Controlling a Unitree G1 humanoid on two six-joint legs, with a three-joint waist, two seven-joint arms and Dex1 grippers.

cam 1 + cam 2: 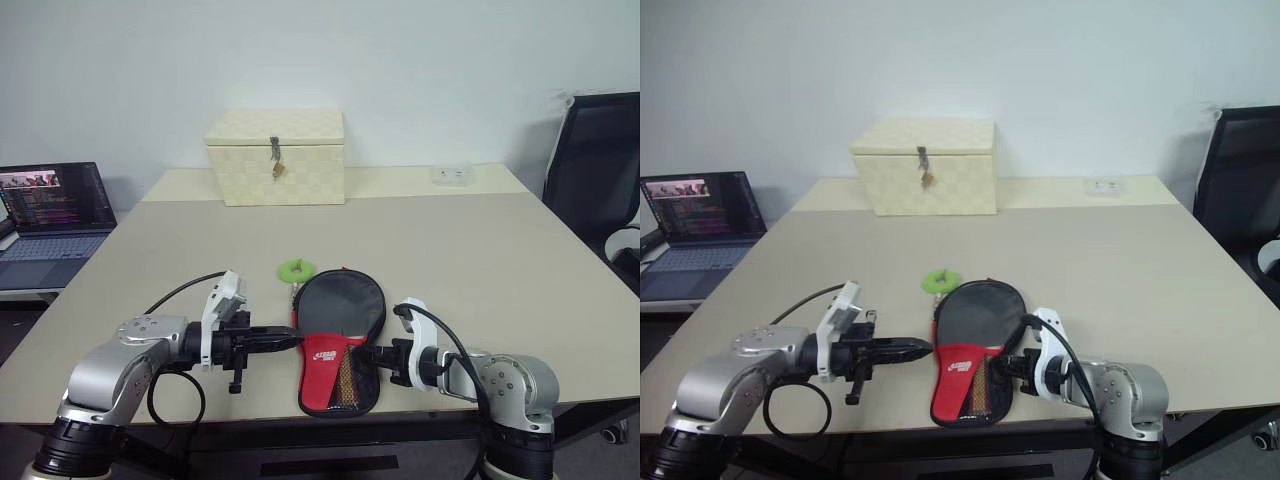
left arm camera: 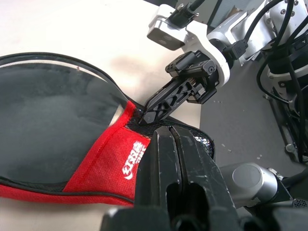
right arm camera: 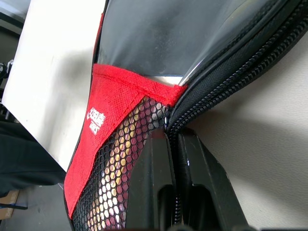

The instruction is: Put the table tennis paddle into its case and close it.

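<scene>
Lower centre of your frame: case [image 1: 338,345] on the table [image 1: 480,260], left gripper [image 1: 292,340] closed on nothing just off its left edge, right gripper [image 1: 366,353] clamped on its zipper side

The case [image 2: 103,161] carries a white logo [image 2: 134,160] on its red panel, with characters too small to read. The laptop [image 1: 50,215], at ten o'clock from the case, shows illegible screen text.

Table [image 1: 480,250] open beyond case [image 1: 340,345]; green ring [image 1: 296,269] just behind it.
</scene>
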